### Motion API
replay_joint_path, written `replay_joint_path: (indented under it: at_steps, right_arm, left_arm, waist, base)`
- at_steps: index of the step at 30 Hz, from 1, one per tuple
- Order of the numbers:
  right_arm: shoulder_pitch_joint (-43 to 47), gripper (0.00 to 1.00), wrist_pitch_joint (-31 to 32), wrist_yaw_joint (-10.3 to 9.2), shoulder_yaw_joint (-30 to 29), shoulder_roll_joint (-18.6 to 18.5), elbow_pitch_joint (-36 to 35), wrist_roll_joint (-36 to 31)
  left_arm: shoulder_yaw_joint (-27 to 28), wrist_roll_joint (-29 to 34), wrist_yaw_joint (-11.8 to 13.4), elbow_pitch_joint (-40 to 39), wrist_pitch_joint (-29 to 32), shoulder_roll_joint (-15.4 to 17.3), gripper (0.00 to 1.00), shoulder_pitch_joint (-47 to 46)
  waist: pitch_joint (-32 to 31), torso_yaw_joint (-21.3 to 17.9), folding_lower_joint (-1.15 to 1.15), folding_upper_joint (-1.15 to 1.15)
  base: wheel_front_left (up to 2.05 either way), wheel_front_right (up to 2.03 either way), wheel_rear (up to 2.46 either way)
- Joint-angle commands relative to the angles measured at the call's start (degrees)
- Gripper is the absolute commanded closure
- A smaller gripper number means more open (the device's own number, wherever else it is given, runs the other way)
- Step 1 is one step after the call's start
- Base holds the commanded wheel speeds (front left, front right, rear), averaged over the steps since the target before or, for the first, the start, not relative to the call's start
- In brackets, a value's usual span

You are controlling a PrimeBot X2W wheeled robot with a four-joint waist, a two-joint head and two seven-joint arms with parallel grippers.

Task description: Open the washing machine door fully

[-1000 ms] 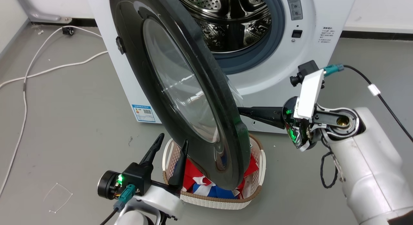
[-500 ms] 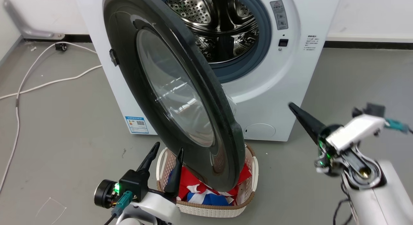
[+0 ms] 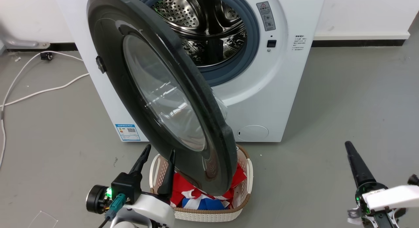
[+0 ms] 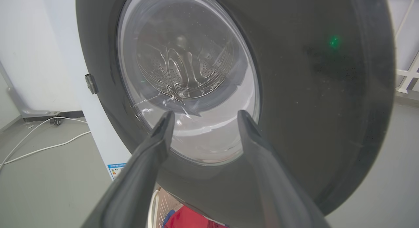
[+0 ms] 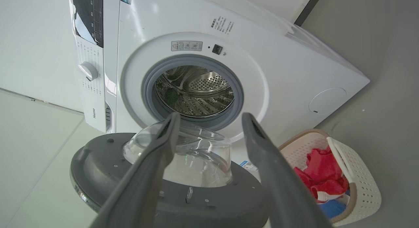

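Note:
The washing machine door (image 3: 209, 130) stands swung out from the white machine, its glossy black rim and clear window (image 3: 160, 94) facing my left. Behind it the steel drum opening (image 3: 203, 28) is uncovered. My left gripper (image 3: 160, 148) is open at the lower left, just in front of the door's outer face without touching it. In the left wrist view the door (image 4: 311, 90) looms close beyond the open left gripper (image 4: 205, 113). My right gripper (image 3: 350, 149) is low at the right, far from the door. It is open (image 5: 211, 114), looking at the door's inner side (image 5: 104, 162) and glass bowl (image 5: 196, 169).
A white woven basket (image 3: 244, 188) of red, blue and white cloth sits on the floor under the door's lower edge, next to my left gripper. White cables (image 3: 39, 90) trail across the grey floor at the left. The machine backs onto a white wall.
My right gripper has drawn back from behind the door's free edge, down to the lower right. The head camera has shifted. The left gripper holds its place.

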Motion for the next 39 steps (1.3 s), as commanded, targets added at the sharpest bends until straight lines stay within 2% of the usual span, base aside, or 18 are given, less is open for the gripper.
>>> replay_joint_path:
  at_steps: [1, 3, 9, 10, 11, 15, 19, 27, 39]
  right_arm:
    - [1.13, 0.00, -1.72, 0.01, -0.28, 0.41, -1.27, -1.98]
    - [1.71, 0.00, -4.39, 0.01, -0.84, 0.62, -2.77, -5.47]
    - [1.65, 0.00, -11.37, 0.01, -1.97, -1.01, -5.74, -28.39]
    - [1.39, 0.00, -11.79, 0.01, -1.99, -0.82, -6.43, -32.17]
    - [1.39, 0.00, -11.79, 0.01, -1.99, -0.82, -6.43, -32.17]
    - [1.56, 0.00, -11.28, 0.01, -1.08, -0.27, -9.19, -46.10]
    - [3.33, 0.00, -10.60, 0.00, 0.90, 0.90, -10.52, -54.09]
    - [4.86, 0.00, -11.93, 0.00, 3.42, 1.68, -7.54, -63.15]
    - [5.11, 0.00, -12.43, 0.00, 3.49, 2.24, -5.90, -65.09]
  left_arm:
    - [0.51, -0.29, 0.59, -0.20, -0.15, 0.07, 0.00, 0.70]
    - [0.99, -0.34, 1.00, -0.41, -0.15, 0.06, 0.00, 0.81]
    - [1.64, -0.12, 1.54, -0.60, -0.15, 0.09, 0.00, 0.70]
    - [1.74, -0.02, 1.74, -0.63, -0.15, 0.10, 0.00, 0.61]
    - [1.74, -0.02, 1.74, -0.63, -0.15, 0.10, 0.00, 0.61]
    - [2.04, 0.36, 2.22, -0.73, -0.15, 0.04, 0.00, 0.14]
    - [2.19, 0.56, 2.50, -0.92, -0.15, 0.01, 0.00, 0.00]
    - [1.83, 0.85, 2.44, -0.42, -0.15, 0.00, 0.00, 0.14]
    - [1.82, 0.64, 2.80, 0.18, -0.15, -0.09, 0.00, -0.23]
  waist:
    - [0.08, -0.30, 0.01, 0.00]
    - [0.10, -0.51, 0.01, 0.00]
    - [0.30, -0.59, 0.01, 0.00]
    - [0.36, -0.56, 0.01, 0.00]
    - [0.36, -0.56, 0.01, 0.00]
    - [0.58, -0.32, 0.01, 0.00]
    - [0.71, -0.23, 0.01, 0.00]
    - [0.75, -0.04, 0.01, 0.00]
    - [0.75, -0.10, 0.01, 0.00]
  base:
    - [0.00, 0.00, 0.00]
    - [0.00, 0.00, 0.00]
    - [0.00, 0.00, 0.00]
    - [0.00, 0.00, 0.00]
    - [0.00, 0.00, 0.00]
    - [0.00, 0.00, 0.00]
    - [0.00, 0.00, 0.00]
    - [0.00, 0.00, 0.00]
    - [0.00, 0.00, 0.00]
